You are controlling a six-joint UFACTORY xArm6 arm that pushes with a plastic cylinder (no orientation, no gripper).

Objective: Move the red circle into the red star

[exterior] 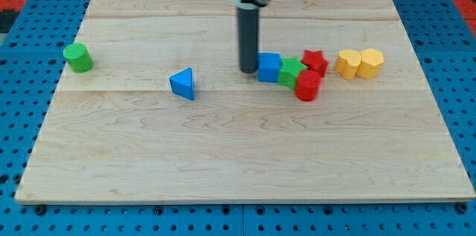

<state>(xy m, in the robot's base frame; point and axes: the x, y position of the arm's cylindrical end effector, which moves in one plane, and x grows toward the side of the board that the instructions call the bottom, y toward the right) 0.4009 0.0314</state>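
Observation:
The red circle (307,85) is a short red cylinder right of the board's middle. The red star (315,61) lies just above it, touching or nearly touching. A green star (291,71) sits against both on their left, and a blue cube (269,67) sits left of the green star. My tip (248,70) stands on the board at the blue cube's left side, touching or almost touching it, well left of the red circle.
Two yellow blocks (347,64) (370,63) lie side by side right of the red star. A blue triangle (183,84) lies left of my tip. A green cylinder (77,57) stands near the wooden board's (238,161) left edge.

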